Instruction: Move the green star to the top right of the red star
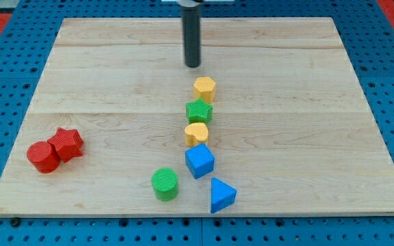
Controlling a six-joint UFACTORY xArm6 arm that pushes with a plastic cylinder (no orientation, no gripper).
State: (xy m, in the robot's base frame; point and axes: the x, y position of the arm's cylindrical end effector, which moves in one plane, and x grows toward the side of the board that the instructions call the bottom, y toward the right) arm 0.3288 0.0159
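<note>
The green star (199, 111) sits near the board's middle, in a column of blocks, touching a yellow hexagon (204, 89) above it and a yellow heart-like block (196, 132) below it. The red star (66, 143) lies far off at the view's left, touching a red cylinder (43, 156) at its lower left. My tip (193, 65) stands above the column, a short way above the yellow hexagon and apart from it.
A blue cube (200, 160) lies below the yellow heart-like block. A blue triangle (221, 195) and a green cylinder (165, 184) lie near the board's bottom edge. The wooden board (306, 123) rests on a blue pegboard.
</note>
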